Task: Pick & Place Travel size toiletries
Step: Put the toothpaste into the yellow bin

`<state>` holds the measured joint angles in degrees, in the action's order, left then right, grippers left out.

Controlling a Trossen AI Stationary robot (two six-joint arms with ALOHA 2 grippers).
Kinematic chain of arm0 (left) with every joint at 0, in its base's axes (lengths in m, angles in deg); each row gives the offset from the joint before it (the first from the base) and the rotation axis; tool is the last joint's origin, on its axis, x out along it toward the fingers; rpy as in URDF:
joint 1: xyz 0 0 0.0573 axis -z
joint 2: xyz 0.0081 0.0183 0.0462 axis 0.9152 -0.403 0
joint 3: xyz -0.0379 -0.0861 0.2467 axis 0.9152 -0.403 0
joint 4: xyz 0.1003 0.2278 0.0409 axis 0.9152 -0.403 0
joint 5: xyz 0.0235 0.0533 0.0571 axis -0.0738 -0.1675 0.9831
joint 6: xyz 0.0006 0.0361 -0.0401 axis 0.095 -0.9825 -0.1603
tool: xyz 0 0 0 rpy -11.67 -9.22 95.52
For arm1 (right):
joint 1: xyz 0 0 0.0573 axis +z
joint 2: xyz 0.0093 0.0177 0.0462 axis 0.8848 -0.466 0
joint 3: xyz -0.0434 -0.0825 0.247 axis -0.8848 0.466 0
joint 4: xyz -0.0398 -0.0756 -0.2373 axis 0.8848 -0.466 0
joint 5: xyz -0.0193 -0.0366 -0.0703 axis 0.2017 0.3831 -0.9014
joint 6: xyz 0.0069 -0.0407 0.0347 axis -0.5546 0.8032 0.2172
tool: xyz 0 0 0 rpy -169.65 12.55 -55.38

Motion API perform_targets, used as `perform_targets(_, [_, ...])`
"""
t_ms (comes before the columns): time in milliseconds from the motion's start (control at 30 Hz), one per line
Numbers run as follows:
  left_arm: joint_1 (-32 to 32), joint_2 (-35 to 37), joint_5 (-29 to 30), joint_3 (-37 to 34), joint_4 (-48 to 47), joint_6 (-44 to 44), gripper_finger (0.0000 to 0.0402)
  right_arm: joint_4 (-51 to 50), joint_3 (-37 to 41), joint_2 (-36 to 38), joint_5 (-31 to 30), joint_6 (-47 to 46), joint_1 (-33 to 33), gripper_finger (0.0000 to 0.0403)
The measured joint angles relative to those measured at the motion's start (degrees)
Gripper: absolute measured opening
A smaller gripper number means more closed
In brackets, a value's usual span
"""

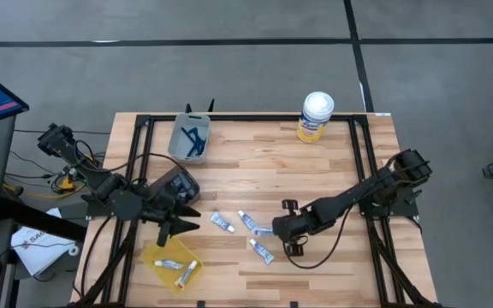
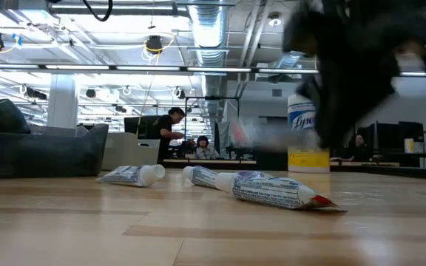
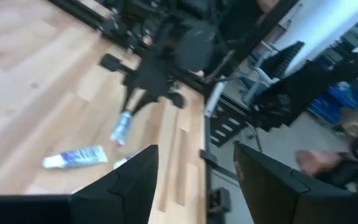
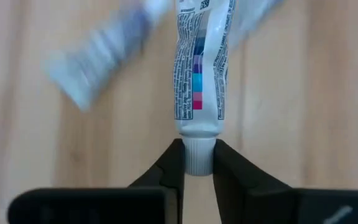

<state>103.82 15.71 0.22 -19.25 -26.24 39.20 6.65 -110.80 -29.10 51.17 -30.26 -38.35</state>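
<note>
Closing on a tube's white cap (image 4: 199, 155), the right pincer (image 1: 290, 229) sits near the middle of the surface (image 1: 255, 154) toward its front edge — clamped on that toothpaste tube, which lies flat among three others: one (image 1: 222, 222) to its left, one (image 1: 246, 220) just beside, one (image 1: 262, 250) nearer the front. Left pincer (image 1: 181, 224), fingers apart, hovers by the front-left corner above a yellow tray (image 1: 157, 253) already holding two tubes (image 1: 178, 265). Grey bin (image 1: 178, 150) at the back-left holds blue razors (image 1: 193, 139). Judged partway — four tubes left.
</note>
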Motion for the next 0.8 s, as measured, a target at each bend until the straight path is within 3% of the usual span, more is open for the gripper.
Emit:
perform_targets(167, [-1.23,-0.35,5.41,-1.31,0.54,-0.21,0.0222,-1.63,-5.13,4.41,-7.64,0.73,-0.85,0.0044])
perform_targets(300, [-3.79,-0.42,5.82,-3.39,2.87,6.42,0.0228,-1.31,-10.91,5.55,-10.96,3.96,-2.66,0.0044])
perform_targets(500, [-7.65,-0.8,3.94,-7.69,13.59,10.13,0.0218,-1.21,-18.24,2.74,-10.95,9.57,-5.2,0.0044])
perform_targets(800, [-8.46,-1.87,3.47,-9.88,16.01,10.09,0.0199,-0.67,-25.16,-0.42,-10.84,15.83,-6.85,0.0044])
